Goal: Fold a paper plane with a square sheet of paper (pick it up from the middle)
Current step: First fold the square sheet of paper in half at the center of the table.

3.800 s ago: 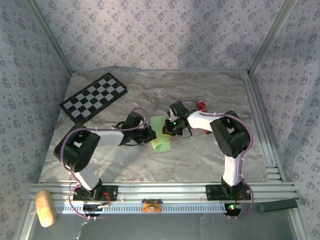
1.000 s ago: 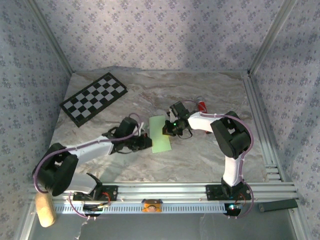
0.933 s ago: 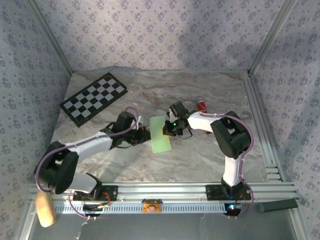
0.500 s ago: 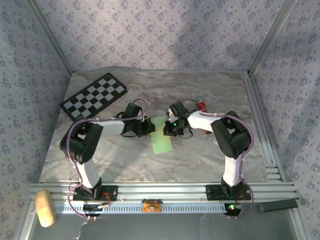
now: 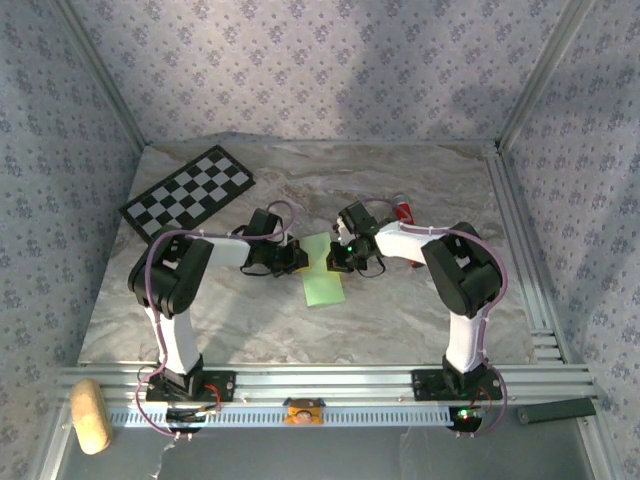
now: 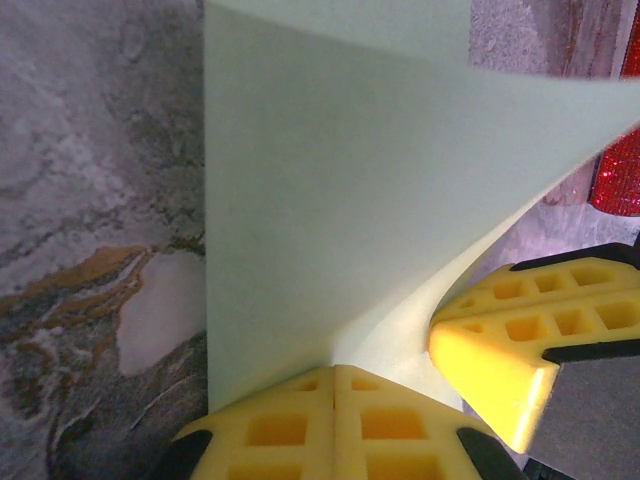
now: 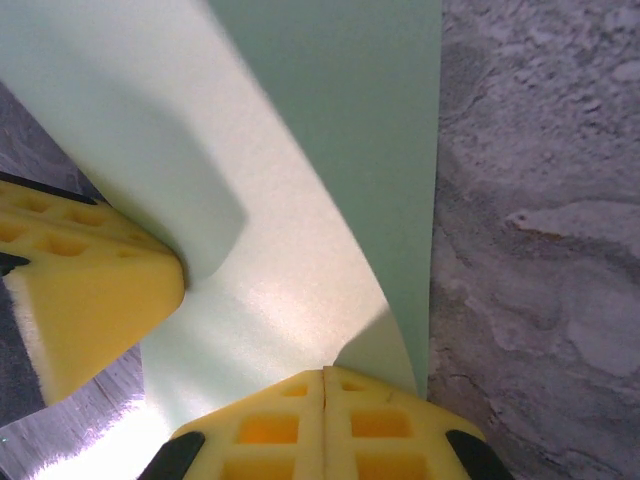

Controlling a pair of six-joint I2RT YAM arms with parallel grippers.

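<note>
The square sheet of paper (image 5: 322, 280), light green, lies folded into a narrow strip at the middle of the marble table. My left gripper (image 5: 291, 258) is at its upper left edge and my right gripper (image 5: 335, 260) at its upper right edge, facing each other. In the left wrist view the yellow fingers (image 6: 300, 425) are shut, and the paper (image 6: 330, 200) spreads out from their seam and curls up to the right. The right gripper (image 7: 323, 372) is shut the same way, the paper (image 7: 290, 270) bending away from its seam. No finished paper plane is in view.
A black-and-white checkerboard (image 5: 190, 195) lies at the far left. The red tube (image 5: 403, 210) sits just behind the right arm and shows as a red tube (image 6: 620, 170) past the paper. A tan block (image 5: 90, 415) rests off the table at the front left.
The left arm has folded back and its gripper has moved from the paper's lower left up to its upper left edge. The right gripper has stayed in place.
</note>
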